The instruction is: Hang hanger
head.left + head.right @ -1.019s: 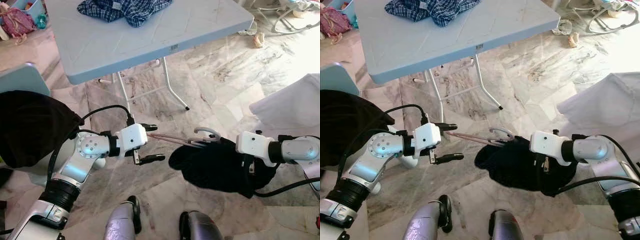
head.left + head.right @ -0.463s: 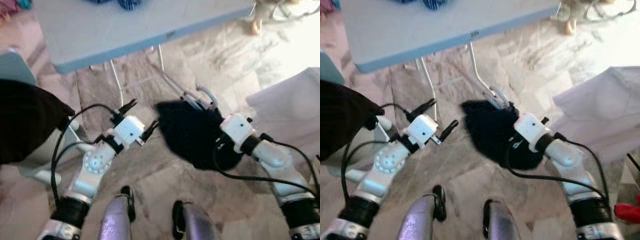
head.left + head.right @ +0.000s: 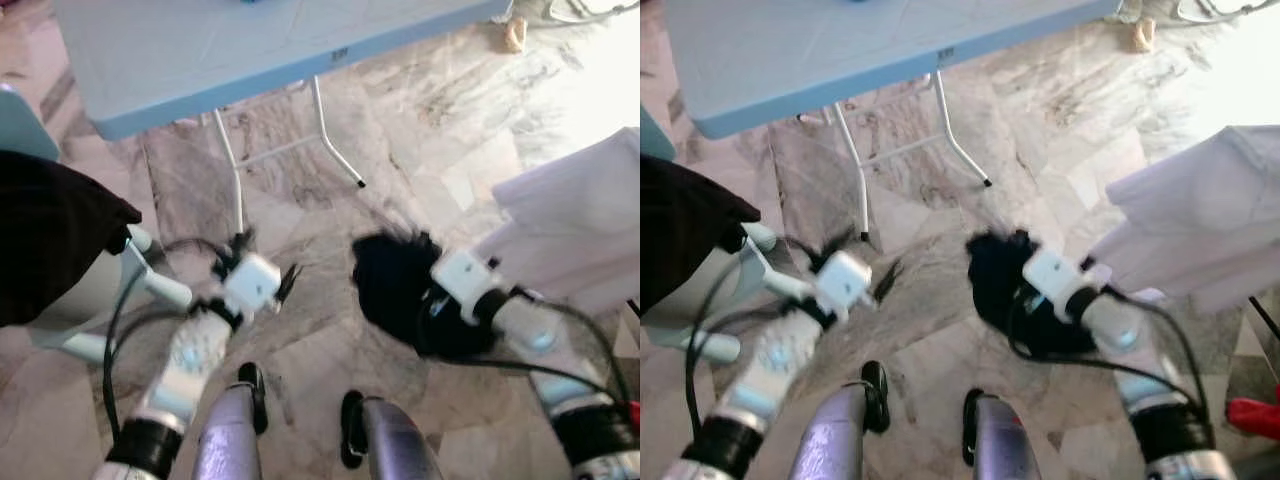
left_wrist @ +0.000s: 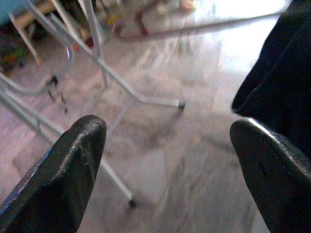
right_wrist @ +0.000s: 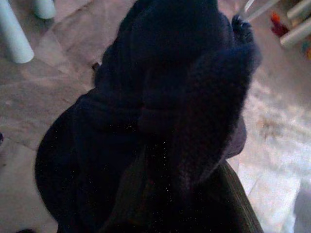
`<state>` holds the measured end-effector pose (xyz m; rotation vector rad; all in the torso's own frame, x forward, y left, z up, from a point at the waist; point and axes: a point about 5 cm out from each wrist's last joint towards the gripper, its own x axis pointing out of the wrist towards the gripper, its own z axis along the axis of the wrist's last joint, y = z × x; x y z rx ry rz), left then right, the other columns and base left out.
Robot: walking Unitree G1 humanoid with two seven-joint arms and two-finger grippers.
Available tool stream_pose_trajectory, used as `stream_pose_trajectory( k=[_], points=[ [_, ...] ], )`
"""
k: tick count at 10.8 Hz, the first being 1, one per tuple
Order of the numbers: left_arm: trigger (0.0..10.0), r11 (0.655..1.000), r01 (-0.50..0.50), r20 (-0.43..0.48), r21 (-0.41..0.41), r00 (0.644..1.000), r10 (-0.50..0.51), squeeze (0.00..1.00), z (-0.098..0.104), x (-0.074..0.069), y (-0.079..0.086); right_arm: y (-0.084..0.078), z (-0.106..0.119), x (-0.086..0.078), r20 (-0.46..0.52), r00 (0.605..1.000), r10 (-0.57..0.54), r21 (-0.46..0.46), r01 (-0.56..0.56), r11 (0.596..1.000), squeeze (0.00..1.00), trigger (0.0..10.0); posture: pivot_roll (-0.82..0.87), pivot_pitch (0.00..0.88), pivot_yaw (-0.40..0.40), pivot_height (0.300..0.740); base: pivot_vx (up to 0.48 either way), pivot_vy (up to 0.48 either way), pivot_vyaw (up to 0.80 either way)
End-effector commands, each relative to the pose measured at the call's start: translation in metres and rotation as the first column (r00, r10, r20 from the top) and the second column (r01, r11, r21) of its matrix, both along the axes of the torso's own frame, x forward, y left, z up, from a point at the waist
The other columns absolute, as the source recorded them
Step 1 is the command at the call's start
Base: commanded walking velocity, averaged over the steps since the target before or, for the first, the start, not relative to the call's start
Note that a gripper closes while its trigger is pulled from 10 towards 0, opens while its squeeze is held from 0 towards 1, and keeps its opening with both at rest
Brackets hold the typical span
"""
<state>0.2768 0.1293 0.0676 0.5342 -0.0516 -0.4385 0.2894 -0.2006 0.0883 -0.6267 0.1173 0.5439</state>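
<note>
Since one second ago the left gripper (image 4: 165, 170) has stayed open and pulled back to the left; the whole view has also shifted and blurred, so the robot itself is moving. Now this gripper is empty, its two fingers (image 4: 63, 179) standing wide apart over the floor. Just to the right, the right gripper (image 3: 440, 300) carries the dark garment (image 3: 395, 280), bunched around its fingers; I cannot tell how the fingers stand under the cloth. The hanger itself sticks out of this bundle, but its hook cannot be seen now.

I judge the step is carrying the dressed hanger toward a place to hang it. The next move calls for finding a rail and freeing the hook from the cloth.

The floor (image 3: 440, 130) is grey veined marble. Farther stands a pale blue folding table (image 3: 200, 60) on thin white legs. A white cloth (image 3: 580, 220) hangs at the right, a black cloth (image 3: 50, 230) at the left.
</note>
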Motion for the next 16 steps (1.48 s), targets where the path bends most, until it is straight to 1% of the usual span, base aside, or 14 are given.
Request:
stream_pose_trajectory(
  k=[1,2,3,4,5,6,7,8,9,10,11,12,14,16],
  points=[
    [10.0,0.998,-0.054,-0.062,0.026,0.997,0.055,0.0,-0.021,-0.01,0.005,-0.004,-0.003,-0.001,0.017,0.995,-0.102,0.099,0.1,0.99,0.0,10.0,-0.05,0.281,-0.021,0.74,0.0,0.0,0.0],
    [10.0,0.989,-0.148,-0.065,-0.009,0.987,0.147,0.0,-0.023,-0.008,0.01,0.004,-0.009,-0.001,0.019,0.969,-0.245,0.278,0.23,0.933,0.0,10.0,-0.05,0.258,-0.017,0.74,0.0,0.0,0.0],
    [10.0,0.973,-0.227,-0.077,-0.045,0.972,0.223,0.0,-0.023,-0.002,0.017,0.005,-0.017,-0.003,-0.002,0.936,-0.353,0.367,0.329,0.87,0.0,10.0,-0.04,0.234,-0.011,0.74,0.0,0.0,0.0],
    [10.0,0.92,-0.374,-0.136,-0.117,0.924,0.358,0.0,-0.027,0.008,0.03,0.005,-0.035,-0.01,-0.069,0.85,-0.523,0.458,0.493,0.74,0.0,10.0,-0.03,0.185,0.007,0.74,0.0,0.0,0.0],
    [10.0,0.875,-0.463,-0.181,-0.142,0.881,0.437,0.0,-0.033,0.012,0.041,0.007,-0.046,-0.015,-0.13,0.793,-0.595,0.513,0.567,0.644,0.0,10.0,-0.03,0.156,0.025,0.74,0.0,0.0,0.0],
    [10.0,0.871,-0.468,-0.189,-0.15,0.878,0.439,0.0,-0.032,0.015,0.043,0.011,-0.046,-0.014,-0.133,0.777,-0.615,0.548,0.575,0.608,0.0,10.0,-0.02,0.13,0.048,0.74,0.0,0.0,0.0],
    [10.0,0.884,-0.441,-0.164,-0.153,0.894,0.418,0.0,-0.027,0.02,0.039,0.007,-0.044,-0.01,-0.134,0.758,-0.638,0.569,0.586,0.577,0.0,10.0,-0.02,0.095,0.072,0.74,0.0,0.0,0.0],
    [10.0,0.891,-0.427,-0.153,-0.153,0.901,0.406,0.0,-0.025,0.023,0.035,0.002,-0.044,-0.007,-0.137,0.738,-0.66,0.575,0.602,0.554,0.0,10.0,-0.03,0.073,0.082,0.74,0.0,0.0,0.0],
    [10.0,0.888,-0.426,-0.15,-0.172,0.902,0.404,0.0,-0.021,0.029,0.028,-0.005,-0.041,-0.002,-0.134,0.72,-0.681,0.59,0.61,0.529,0.0,10.0,-0.03,0.056,0.085,0.74,0.0,0.0,0.0],
    [10.0,0.876,-0.436,-0.134,-0.206,0.899,0.416,0.0,-0.017,0.032,0.026,-0.007,-0.036,0.001,-0.11,0.729,-0.676,0.599,0.591,0.54,0.0,10.0,-0.03,0.048,0.078,0.74,0.0,0.0,0.0],
    [10.0,0.853,-0.47,-0.132,-0.228,0.883,0.451,0.0,-0.018,0.027,0.034,-0.01,-0.035,-0.002,-0.089,0.732,-0.676,0.601,0.58,0.55,0.0,10.0,-0.03,0.046,0.061,0.74,0.0,0.0,0.0],
    [10.0,0.843,-0.487,-0.135,-0.228,0.873,0.468,0.0,-0.021,0.023,0.039,-0.012,-0.036,-0.005,-0.082,0.732,-0.677,0.6,0.578,0.553,0.0,10.0,-0.03,0.046,0.061,0.74,0.0,0.0,0.0],
    [10.0,0.809,-0.535,-0.166,-0.242,0.845,0.509,0.0,-0.033,0.009,0.051,-0.017,-0.046,-0.019,-0.084,0.734,-0.674,0.57,0.59,0.572,0.0,10.0,-0.03,0.04,0.027,0.74,0.0,0.0,0.0],
    [10.0,0.818,-0.521,-0.142,-0.243,0.853,0.502,0.0,-0.03,0.014,0.045,-0.018,-0.043,-0.015,-0.064,0.75,-0.658,0.561,0.573,0.598,0.0,10.0,-0.02,0.028,-0.02,0.74,0.0,0.0,0.0]
  ],
)
